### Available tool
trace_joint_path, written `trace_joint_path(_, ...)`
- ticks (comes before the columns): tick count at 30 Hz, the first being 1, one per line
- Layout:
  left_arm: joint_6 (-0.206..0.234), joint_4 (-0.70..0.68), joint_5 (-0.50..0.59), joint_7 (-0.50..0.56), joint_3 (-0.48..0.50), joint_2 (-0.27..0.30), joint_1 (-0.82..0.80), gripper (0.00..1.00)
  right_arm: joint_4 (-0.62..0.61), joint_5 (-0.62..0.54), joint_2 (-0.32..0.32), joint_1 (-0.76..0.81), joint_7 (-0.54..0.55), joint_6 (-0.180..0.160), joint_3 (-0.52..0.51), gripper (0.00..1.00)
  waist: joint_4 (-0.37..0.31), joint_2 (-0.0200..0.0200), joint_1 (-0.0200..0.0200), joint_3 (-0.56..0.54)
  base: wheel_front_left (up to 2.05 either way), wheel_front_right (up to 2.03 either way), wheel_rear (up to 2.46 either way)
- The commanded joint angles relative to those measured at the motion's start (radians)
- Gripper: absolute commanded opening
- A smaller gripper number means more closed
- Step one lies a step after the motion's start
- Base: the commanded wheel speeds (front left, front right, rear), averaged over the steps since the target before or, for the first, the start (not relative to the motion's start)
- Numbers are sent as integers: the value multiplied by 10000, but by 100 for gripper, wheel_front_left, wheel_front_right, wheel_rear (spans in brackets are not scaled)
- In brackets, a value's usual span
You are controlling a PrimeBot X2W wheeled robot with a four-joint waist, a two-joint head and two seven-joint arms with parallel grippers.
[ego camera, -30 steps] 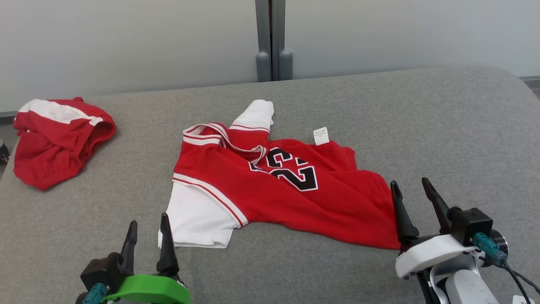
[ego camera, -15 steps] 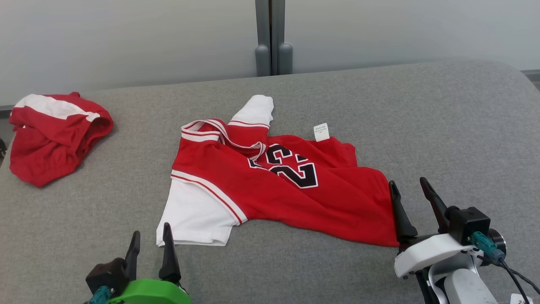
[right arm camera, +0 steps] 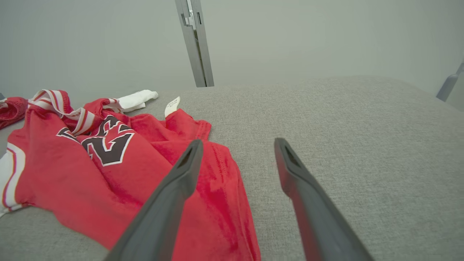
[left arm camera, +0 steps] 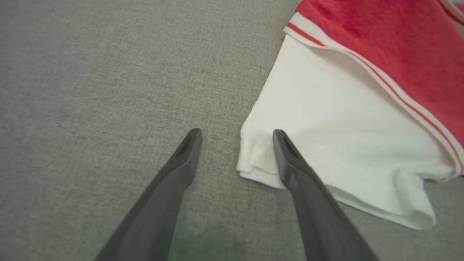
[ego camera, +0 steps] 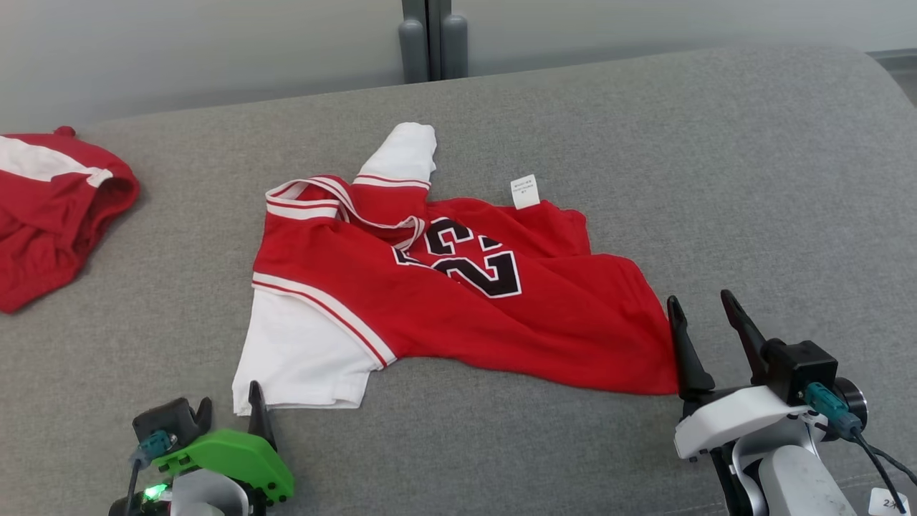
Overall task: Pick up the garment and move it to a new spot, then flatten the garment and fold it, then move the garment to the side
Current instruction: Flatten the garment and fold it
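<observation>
The garment (ego camera: pixel 458 308) is a red jersey with white sleeves and a black number, lying rumpled on the grey padded surface (ego camera: pixel 716 179). My left gripper (ego camera: pixel 228 400) is open at the near left, just in front of the corner of the white sleeve (ego camera: pixel 301 358). In the left wrist view the left gripper (left arm camera: pixel 236 131) straddles the edge of the sleeve (left arm camera: pixel 326 145): one finger over the white cloth, the other over the bare grey surface. My right gripper (ego camera: pixel 700 298) is open at the jersey's right hem. In the right wrist view, the right gripper (right arm camera: pixel 238 140) has one finger above the red cloth (right arm camera: pixel 108 174).
A second red and white garment (ego camera: pixel 50 208) lies bunched at the far left edge. A white label (ego camera: pixel 524 191) sticks up from the jersey's far side. A grey post (ego camera: pixel 428 39) stands against the wall behind. Bare grey surface stretches to the right.
The head camera has tilted, shifting the whole picture up and left. My left gripper has dropped lower and tipped towards the sleeve corner. The right gripper holds its place by the hem.
</observation>
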Motion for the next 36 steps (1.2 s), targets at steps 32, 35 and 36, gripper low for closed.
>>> trace_joint_path(32, -80, -1704, 48, 495, -833, 146, 982, 0, 3854, 428, -15, -389, 278, -14, 119, 32, 362, 0, 0, -104, 0, 0, 0)
trace_joint_path(35, -94, -1984, 44, 500, -879, 173, 1038, 0, 4116, 822, -14, -541, 279, -14, 336, 0, 359, 0, 0, -179, 0, 0, 0)
trace_joint_path(36, -114, -2095, 44, 494, -905, 172, 1055, 0, 4125, 1013, -18, -598, 261, -14, 429, 0, 343, 0, 0, -207, 0, 0, 0)
